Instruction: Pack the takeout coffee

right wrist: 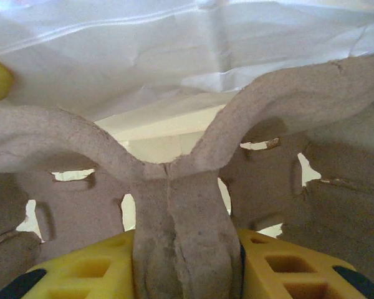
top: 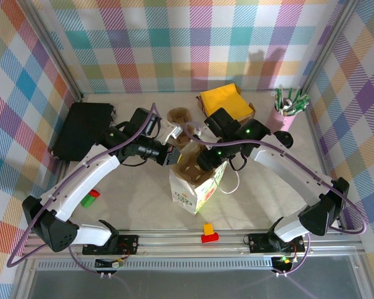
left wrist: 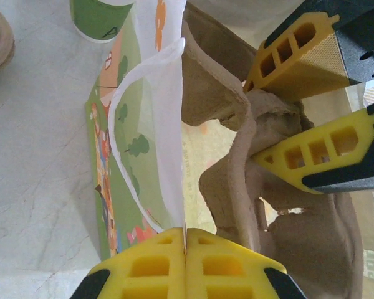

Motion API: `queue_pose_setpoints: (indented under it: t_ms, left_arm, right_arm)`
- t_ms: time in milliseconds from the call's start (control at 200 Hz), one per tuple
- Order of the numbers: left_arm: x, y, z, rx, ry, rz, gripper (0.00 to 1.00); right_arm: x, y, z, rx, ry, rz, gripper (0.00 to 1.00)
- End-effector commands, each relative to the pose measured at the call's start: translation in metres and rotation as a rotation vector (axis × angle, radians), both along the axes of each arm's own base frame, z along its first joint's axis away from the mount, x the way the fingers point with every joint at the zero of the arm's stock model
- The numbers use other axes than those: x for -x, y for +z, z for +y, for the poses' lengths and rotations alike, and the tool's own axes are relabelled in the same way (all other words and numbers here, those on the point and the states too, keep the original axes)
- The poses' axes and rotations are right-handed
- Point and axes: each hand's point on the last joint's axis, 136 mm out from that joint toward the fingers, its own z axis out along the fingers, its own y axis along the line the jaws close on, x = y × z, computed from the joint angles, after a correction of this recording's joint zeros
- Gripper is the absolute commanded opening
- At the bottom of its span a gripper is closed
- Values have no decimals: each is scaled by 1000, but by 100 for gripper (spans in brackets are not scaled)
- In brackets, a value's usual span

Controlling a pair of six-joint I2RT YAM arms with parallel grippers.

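One green-printed bag (left wrist: 121, 162) in left jaws, pulp carrier (right wrist: 174, 212) in right jaws

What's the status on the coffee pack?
Left gripper shut on bag rim. Right gripper around pulp carrier, at bag mouth. Coffee cup on table, outside bag.

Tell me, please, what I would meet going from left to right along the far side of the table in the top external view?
Black case → brown pulp tray → yellow napkin stack → pink tumbler of green-and-white sticks.
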Motion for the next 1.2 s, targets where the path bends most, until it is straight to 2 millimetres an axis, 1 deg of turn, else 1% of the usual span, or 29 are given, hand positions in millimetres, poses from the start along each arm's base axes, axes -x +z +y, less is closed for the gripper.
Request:
queue_pose_setpoints:
  t_ms: [0, 90, 225, 355, 545, 725, 825, 980, 1070, 1200]
  left_arm:
    - [13, 10, -2, 30, -69, -23, 0]
    - [13, 11, -2, 27, -68, -24, 0]
    - [14, 10, -1, 23, -79, -28, 0]
    - [15, 9, 0, 12, -86, -28, 0]
    - [15, 12, 1, 7, -97, -43, 0]
    - [15, 15, 0, 8, -104, -53, 0]
    - [14, 17, -1, 12, -106, -49, 0]
    - [10, 17, -1, 14, -81, -51, 0]
    - [7, 17, -3, 23, -64, -49, 0]
    - [4, 19, -5, 39, -48, -44, 0]
  right_arm:
    - [-10, 7, -7, 35, -19, -39, 40]
    - [-11, 9, -8, 35, -23, -42, 40]
    - [-12, 7, -13, 49, -36, -37, 41]
    - [-12, 13, -16, 29, -45, -37, 41]
    - [-7, 27, -11, -37, -37, -21, 41]
    - [-4, 32, -7, -65, -24, -17, 41]
    - [-5, 30, -6, -68, -17, -19, 41]
    - [-3, 20, -2, -69, 7, 1, 41]
    - [2, 16, 4, -72, 43, 18, 41]
    - [12, 10, 13, -26, 125, -9, 41]
